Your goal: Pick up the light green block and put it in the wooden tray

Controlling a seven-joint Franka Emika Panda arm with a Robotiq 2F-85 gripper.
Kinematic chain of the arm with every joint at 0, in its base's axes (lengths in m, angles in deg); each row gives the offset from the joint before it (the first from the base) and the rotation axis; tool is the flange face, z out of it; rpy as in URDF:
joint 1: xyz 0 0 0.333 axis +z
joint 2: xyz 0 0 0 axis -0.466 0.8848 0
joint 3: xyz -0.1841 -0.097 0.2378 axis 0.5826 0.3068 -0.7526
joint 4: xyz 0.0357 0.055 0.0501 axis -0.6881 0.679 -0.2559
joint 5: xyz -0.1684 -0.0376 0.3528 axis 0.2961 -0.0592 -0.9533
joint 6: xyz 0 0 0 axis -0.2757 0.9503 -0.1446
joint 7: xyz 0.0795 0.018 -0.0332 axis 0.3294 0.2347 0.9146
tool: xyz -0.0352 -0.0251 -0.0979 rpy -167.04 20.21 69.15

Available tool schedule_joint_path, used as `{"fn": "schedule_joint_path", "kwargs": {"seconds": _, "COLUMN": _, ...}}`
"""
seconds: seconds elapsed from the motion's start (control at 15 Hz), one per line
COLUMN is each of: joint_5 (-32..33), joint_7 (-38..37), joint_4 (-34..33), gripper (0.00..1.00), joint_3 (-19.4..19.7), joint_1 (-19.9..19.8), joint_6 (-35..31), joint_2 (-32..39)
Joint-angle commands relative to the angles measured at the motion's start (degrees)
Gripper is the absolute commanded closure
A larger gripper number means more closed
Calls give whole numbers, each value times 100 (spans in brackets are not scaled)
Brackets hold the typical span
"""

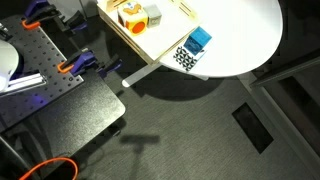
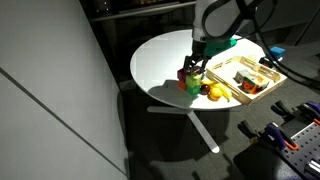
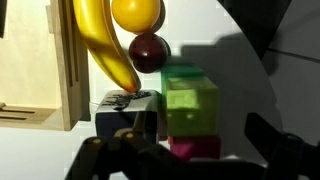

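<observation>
In an exterior view a grey block (image 1: 152, 14) rests on the wooden tray (image 1: 150, 42) beside an orange-and-white block (image 1: 131, 15); no gripper shows there. In an exterior view my gripper (image 2: 193, 68) hangs over the light green block (image 2: 192, 86) just outside the tray's (image 2: 226, 64) near corner. In the wrist view my gripper (image 3: 200, 160) is open. Its fingers sit on either side of a bright green block (image 3: 190, 100) stacked on a darker green block, with a magenta block (image 3: 195, 147) beside it. The tray wall (image 3: 68, 80) is at the left.
A banana (image 3: 100, 50), a yellow ball (image 3: 136, 12) and a dark red ball (image 3: 148, 52) lie close behind the green block. A dark grey block (image 3: 125, 112) stands to its left. A bright blue block (image 1: 198, 40) sits near the edge of the round white table (image 1: 240, 30).
</observation>
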State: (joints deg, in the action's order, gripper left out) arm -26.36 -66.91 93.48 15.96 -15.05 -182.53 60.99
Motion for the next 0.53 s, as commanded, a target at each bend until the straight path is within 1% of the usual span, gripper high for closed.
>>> {"fn": "schedule_joint_path", "kwargs": {"seconds": 0.0, "joint_5": 162, "joint_7": -64, "joint_4": -178, "gripper": 0, "joint_3": 131, "joint_1": 94, "joint_6": -81, "joint_2": 228}}
{"fn": "schedule_joint_path", "kwargs": {"seconds": 0.47, "joint_5": 83, "joint_7": 20, "joint_4": -32, "gripper": 0, "joint_3": 166, "joint_1": 88, "joint_6": -127, "joint_2": 193}}
